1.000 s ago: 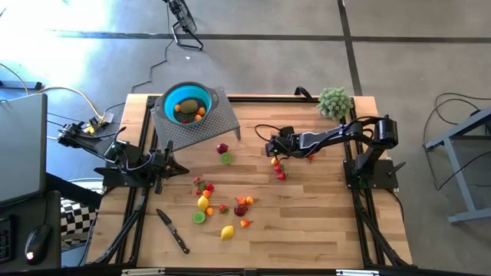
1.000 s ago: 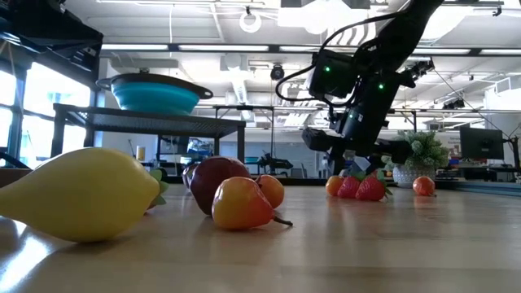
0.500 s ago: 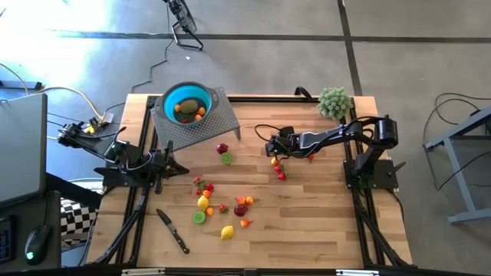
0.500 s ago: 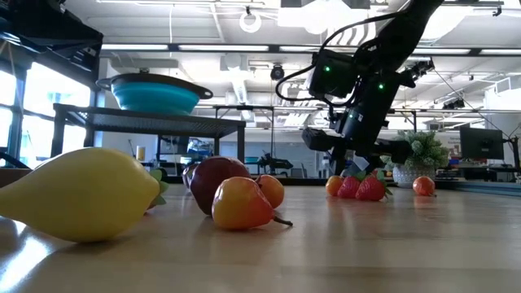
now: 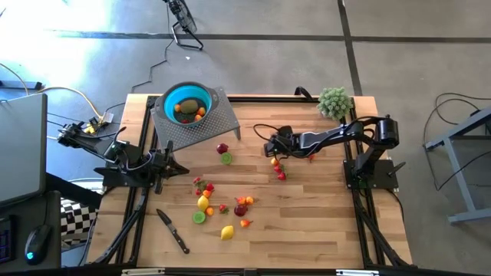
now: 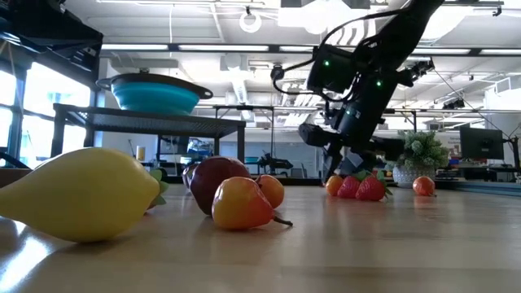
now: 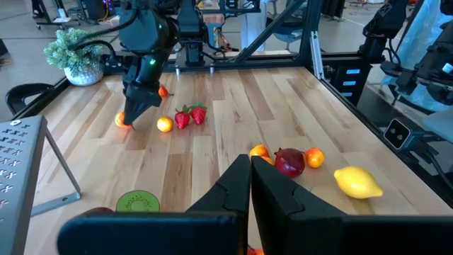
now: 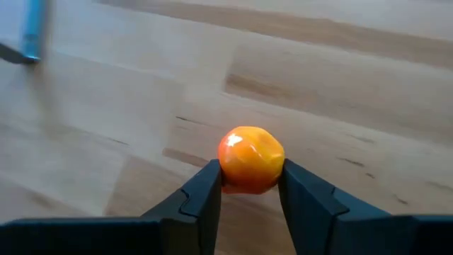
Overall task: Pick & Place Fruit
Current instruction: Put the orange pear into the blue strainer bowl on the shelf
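- Fruit [image 8: 250,159]: orange one sits between my right gripper's [image 8: 248,195] fingers, clamped; its underside hidden.
- Left gripper [image 7: 250,185] parked, jaws closed.

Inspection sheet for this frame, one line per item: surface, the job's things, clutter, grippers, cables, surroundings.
Surface: wooden table, bare at its right side.
Job's things: small fruits scattered mid-table; some already in the teal bowl on the perforated stand; strawberries beside the right arm.
Clutter: black-handled knife near the front edge; plant ball at the far right corner.
Grippers: right gripper shut on an orange fruit just above the table; left gripper shut, parked at the left edge.
Cables: black cable behind the right arm.
Surroundings: concrete floor; nobody in view.
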Motion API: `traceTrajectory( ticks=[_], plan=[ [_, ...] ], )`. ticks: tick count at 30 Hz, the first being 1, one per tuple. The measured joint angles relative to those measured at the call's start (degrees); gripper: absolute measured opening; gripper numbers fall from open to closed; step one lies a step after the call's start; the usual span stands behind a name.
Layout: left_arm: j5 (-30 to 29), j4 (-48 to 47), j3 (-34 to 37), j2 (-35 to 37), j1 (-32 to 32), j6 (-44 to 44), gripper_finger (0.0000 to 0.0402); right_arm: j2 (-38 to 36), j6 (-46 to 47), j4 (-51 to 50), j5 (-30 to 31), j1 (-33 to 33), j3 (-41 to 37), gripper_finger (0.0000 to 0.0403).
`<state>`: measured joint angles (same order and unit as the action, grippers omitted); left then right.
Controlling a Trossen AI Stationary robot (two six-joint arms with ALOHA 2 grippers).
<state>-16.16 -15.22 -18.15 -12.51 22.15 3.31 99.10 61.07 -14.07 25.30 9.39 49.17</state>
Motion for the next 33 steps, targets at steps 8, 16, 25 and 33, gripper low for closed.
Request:
traceTrajectory(
  ticks=[8,16,25,33],
  plan=[
    [0.0,0.1,0.0,0.0,0.0,0.0,0.001,-0.7,-7.6,9.1,-4.3,0.0,0.0,0.0114],
    [0.2,2.4,0.0,0.0,0.0,0.0,0.001,-4.4,-17.1,19.0,-7.7,-0.9,0.0,0.011],
    [-4.1,5.5,0.0,0.0,0.0,0.8,0.001,-8.9,-30.7,33.3,-10.8,-4.0,0.0,0.011],
    [-11.2,11.2,0.0,-0.1,0.0,7.1,0.0051,-8.9,-44.3,45.9,-13.4,-6.5,0.0,0.0111]
  ],
)
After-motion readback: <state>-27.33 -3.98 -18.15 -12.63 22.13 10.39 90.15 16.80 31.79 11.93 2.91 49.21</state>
